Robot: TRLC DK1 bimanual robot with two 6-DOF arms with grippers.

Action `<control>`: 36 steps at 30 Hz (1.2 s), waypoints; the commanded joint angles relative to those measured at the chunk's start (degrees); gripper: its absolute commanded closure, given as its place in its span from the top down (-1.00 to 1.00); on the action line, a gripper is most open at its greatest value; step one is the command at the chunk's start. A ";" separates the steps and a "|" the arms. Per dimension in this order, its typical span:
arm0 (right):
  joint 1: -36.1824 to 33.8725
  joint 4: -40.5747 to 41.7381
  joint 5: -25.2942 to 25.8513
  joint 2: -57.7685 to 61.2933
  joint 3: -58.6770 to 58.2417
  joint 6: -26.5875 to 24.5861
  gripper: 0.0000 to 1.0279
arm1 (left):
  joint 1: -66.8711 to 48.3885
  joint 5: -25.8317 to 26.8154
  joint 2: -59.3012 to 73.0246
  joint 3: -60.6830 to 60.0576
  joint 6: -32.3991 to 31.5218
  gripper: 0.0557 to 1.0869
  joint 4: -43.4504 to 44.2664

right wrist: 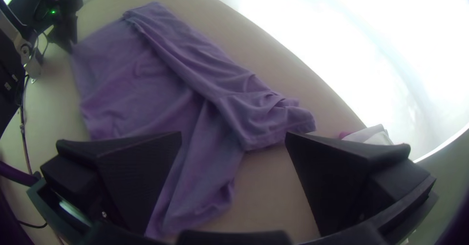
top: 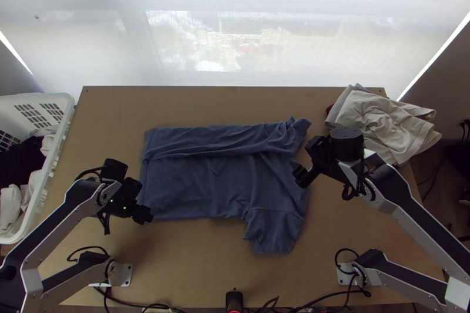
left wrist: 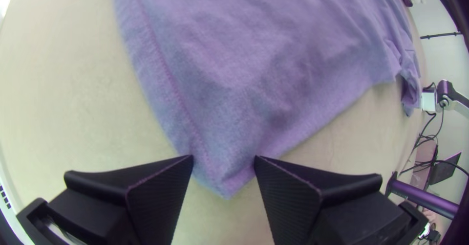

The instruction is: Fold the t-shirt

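Held the black left gripper [top: 147,216] open around a hem corner of the blue cloth t-shirt [top: 205,189], the black right gripper [top: 306,163] open by its neck end. Lay on the light wooden table [top: 200,266], far side folded inward. Held dark cloths [top: 22,163] and white cloths [top: 12,207] in the slotted white plastic basket [top: 54,163] at left; piled beige cloths [top: 379,122] far right.

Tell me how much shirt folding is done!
The far side of the t-shirt looks folded in. Nothing is gripped: the left gripper is open around a hem corner, the right gripper open too. The near side, sleeve out, looks left to fold.
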 commanded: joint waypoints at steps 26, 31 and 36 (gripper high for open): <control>39.63 -18.68 -7.12 18.17 2.81 0.39 0.87 | 1.16 0.16 2.51 -0.46 -2.67 -0.93 7.86; 40.07 -15.16 -7.91 21.16 5.01 2.76 0.75 | 1.60 0.24 2.34 -0.72 -2.32 -0.93 7.94; 39.63 -11.12 -7.82 23.98 5.18 3.03 0.58 | 1.60 0.24 3.04 0.16 -1.88 -0.93 8.03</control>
